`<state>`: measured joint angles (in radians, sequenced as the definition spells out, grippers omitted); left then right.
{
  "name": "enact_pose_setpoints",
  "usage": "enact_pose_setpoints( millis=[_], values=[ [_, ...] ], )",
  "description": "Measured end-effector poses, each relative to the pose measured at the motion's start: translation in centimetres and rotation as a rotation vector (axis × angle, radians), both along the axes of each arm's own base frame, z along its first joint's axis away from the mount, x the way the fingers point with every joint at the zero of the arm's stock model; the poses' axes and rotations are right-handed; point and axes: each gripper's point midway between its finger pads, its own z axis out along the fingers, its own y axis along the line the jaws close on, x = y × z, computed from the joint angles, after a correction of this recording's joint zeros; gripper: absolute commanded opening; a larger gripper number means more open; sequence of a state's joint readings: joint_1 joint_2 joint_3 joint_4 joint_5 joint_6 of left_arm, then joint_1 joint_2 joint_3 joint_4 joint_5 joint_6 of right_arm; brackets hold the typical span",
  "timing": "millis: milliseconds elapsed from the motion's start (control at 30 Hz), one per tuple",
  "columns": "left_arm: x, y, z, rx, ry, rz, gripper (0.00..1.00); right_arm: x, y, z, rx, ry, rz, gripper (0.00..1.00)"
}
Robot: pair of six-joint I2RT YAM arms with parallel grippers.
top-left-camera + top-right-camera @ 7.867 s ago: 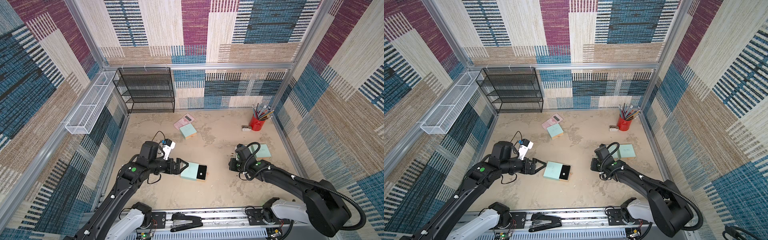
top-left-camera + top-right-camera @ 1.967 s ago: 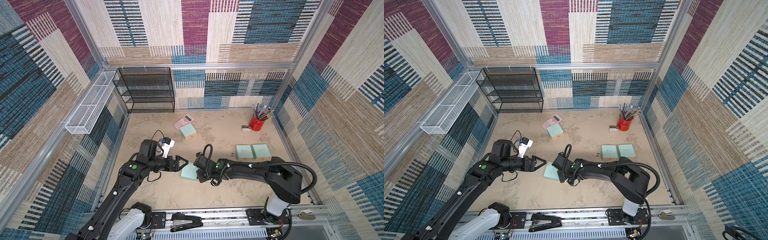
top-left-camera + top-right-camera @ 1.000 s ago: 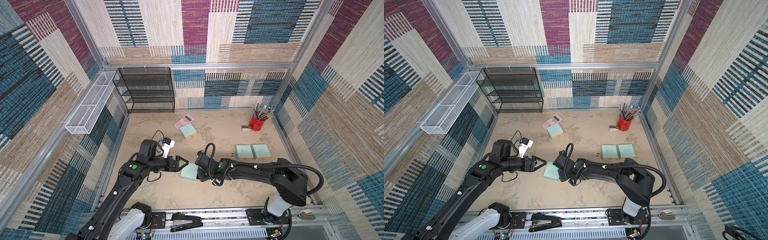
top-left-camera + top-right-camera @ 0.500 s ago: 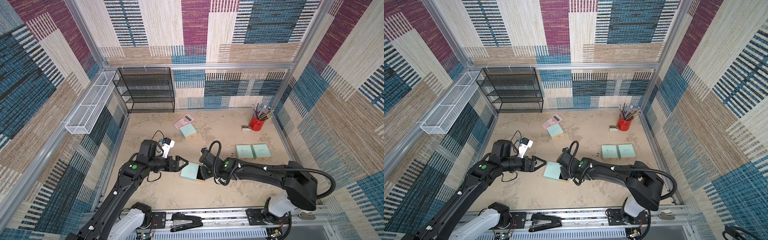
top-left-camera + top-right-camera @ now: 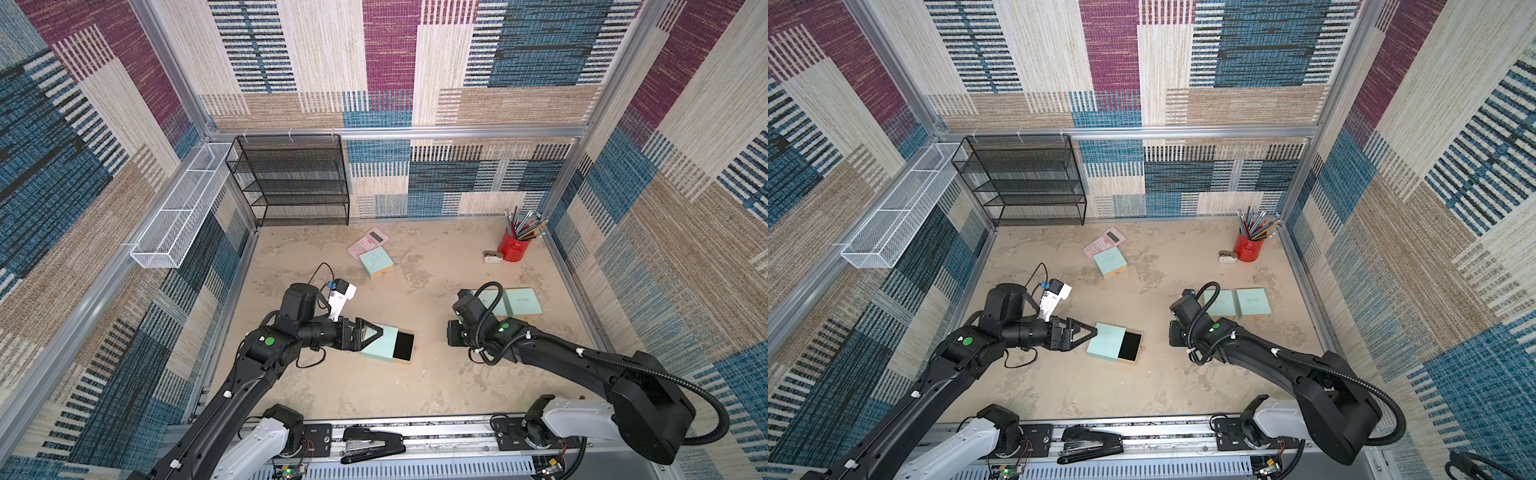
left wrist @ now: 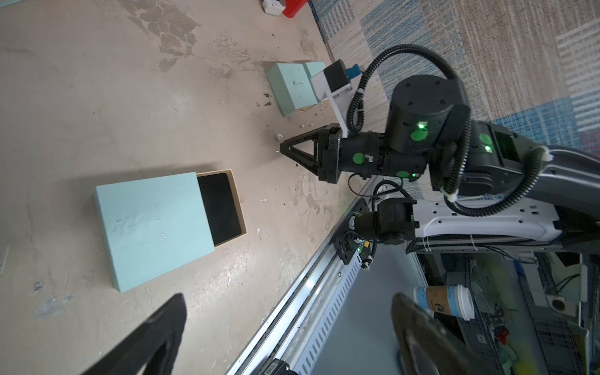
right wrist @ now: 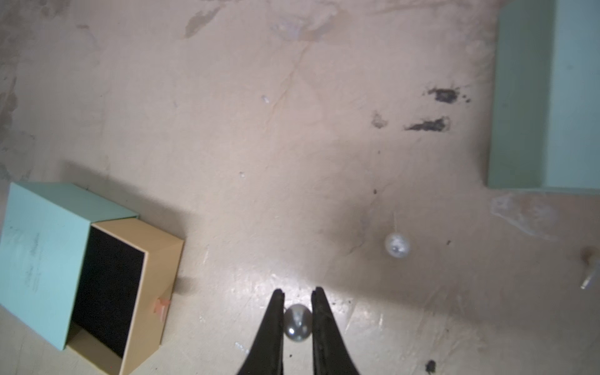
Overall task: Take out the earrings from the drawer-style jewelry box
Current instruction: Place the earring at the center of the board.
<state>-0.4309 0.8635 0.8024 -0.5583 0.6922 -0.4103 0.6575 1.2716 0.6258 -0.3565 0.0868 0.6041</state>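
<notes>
Three studs in the right wrist view: one stud [image 7: 297, 324] pinched between the right jaws at bottom centre, another stud [image 7: 396, 245] loose on the tabletop [image 7: 259, 162] right of centre, a third stud [image 7: 589, 259] at the right edge; box [image 7: 42, 246] lower left, drawer [image 7: 110, 285] out. Left wrist view: left jaws spread wide along the bottom, box [image 6: 152, 224] left of centre. Both top views: box [image 5: 376, 343] [image 5: 1105, 341] mid-frame, just beside the left jaws
</notes>
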Motion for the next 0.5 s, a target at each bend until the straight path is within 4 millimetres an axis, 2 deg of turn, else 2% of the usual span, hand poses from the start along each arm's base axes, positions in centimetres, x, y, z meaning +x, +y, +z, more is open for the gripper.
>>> enact_pose_setpoints(
  millis=[233, 500],
  values=[
    [-1.8, -2.5, 0.7, -0.013, -0.054, -0.107, 0.98, 0.7, -0.6, -1.5, 0.002, 0.022, -0.016, 0.13],
    [-1.8, -2.6, 0.9, -0.017, -0.078, -0.107, 0.99, 1.7, 0.0, -1.8, 0.001, 0.023, -0.006, 0.13]
  ],
)
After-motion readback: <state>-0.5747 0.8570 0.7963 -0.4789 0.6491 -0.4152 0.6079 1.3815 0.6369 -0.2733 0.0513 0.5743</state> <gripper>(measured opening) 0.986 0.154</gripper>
